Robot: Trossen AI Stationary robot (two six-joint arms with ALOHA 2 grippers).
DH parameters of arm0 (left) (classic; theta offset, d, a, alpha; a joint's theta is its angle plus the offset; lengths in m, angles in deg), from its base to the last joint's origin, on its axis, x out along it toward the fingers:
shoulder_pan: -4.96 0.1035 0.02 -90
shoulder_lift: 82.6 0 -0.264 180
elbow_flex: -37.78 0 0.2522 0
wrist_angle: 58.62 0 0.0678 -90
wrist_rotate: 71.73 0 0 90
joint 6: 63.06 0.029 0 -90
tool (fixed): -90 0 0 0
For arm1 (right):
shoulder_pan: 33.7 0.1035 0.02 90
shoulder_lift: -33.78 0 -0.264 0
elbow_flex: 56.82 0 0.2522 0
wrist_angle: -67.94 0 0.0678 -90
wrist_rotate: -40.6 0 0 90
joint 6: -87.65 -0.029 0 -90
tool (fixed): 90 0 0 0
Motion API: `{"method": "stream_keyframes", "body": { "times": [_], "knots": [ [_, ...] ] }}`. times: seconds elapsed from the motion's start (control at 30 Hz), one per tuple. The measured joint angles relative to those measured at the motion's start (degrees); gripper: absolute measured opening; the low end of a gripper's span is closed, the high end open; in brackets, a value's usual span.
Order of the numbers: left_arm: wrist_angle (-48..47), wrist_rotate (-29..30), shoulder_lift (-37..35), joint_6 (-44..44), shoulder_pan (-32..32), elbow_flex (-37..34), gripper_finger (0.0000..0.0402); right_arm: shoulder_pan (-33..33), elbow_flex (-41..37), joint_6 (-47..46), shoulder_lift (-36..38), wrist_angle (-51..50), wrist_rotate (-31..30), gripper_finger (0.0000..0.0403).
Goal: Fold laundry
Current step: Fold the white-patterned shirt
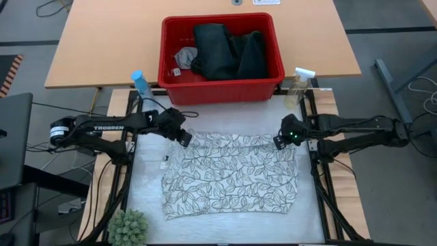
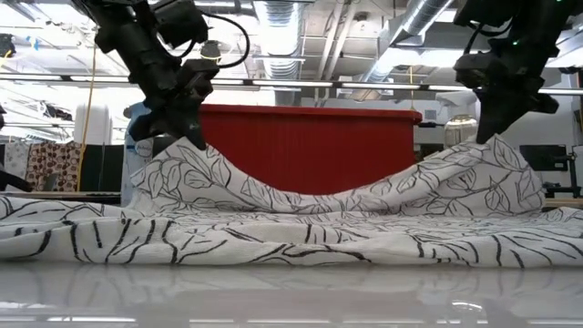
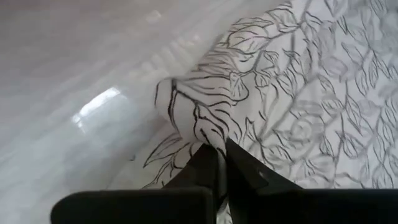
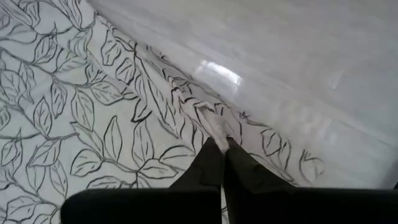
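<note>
leaf-print cloth (image 1: 232,176) – thin, limp, sags between pinches | left end effector (image 1: 184,139), right end effector (image 1: 279,142) – both clamped on far corners | hold corners, fold over

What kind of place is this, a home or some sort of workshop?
Probably a robotics lab or workshop: bare ducts run across the ceiling, two robot arms work at a table, and a red basket of laundry looks like test material.
</note>
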Motion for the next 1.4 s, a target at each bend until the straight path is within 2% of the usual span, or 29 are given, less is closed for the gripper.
{"method": "stream_keyframes", "body": {
  "times": [0.2,0.4,0.57,0.67,0.77,0.9,1.1,1.23,1.3,1.4],
  "knots": [
    [-2.67,0.8,0.0,0.05,-3.86,0.0,0.0,5.14,0.0,-4.44,-2.67,-3.51,-2.98,0.0021],
    [-4.05,4.08,0.0,0.77,-6.69,0.0,0.0,8.16,0.0,-4.6,-5.88,-4.92,-3.39,0.0021],
    [-3.96,4.61,0.0,1.25,-8.01,0.0,0.0003,9.75,0.0,-4.59,-8.76,-4.88,-3.43,0.0022],
    [-3.9,4.77,0.0,1.34,-8.98,0.0,0.0012,10.15,0.0,-4.58,-10.46,-4.85,-3.43,0.0046],
    [-3.78,5.43,0.0,3.37,-9.9,0.0,0.0026,10.15,0.0,-4.11,-11.7,-4.8,-3.42,0.0069],
    [-3.37,5.25,0.0,7.06,-11.52,0.0,0.0056,11.25,0.0,-1.92,-12.05,-3.31,-3.47,0.0077],
    [-3.2,-1.65,0.02,10.6,-13.56,0.0,0.0116,13.81,0.0,-1.38,-11.87,-2.55,-3.32,0.008],
    [-3.32,-2.86,0.02,10.09,-15.42,0.0,0.0148,16.22,0.0,-1.31,-11.87,-2.59,-2.51,0.0081],
    [-3.36,0.16,0.02,9.81,-16.06,0.0,0.0158,17.5,0.0,-1.38,-11.87,-2.57,-2.65,0.0081],
    [-3.1,9.39,-0.02,7.19,-16.41,0.0,0.0164,19.1,0.0,-1.09,-11.84,-1.79,-3.86,0.0082]
  ]
}}
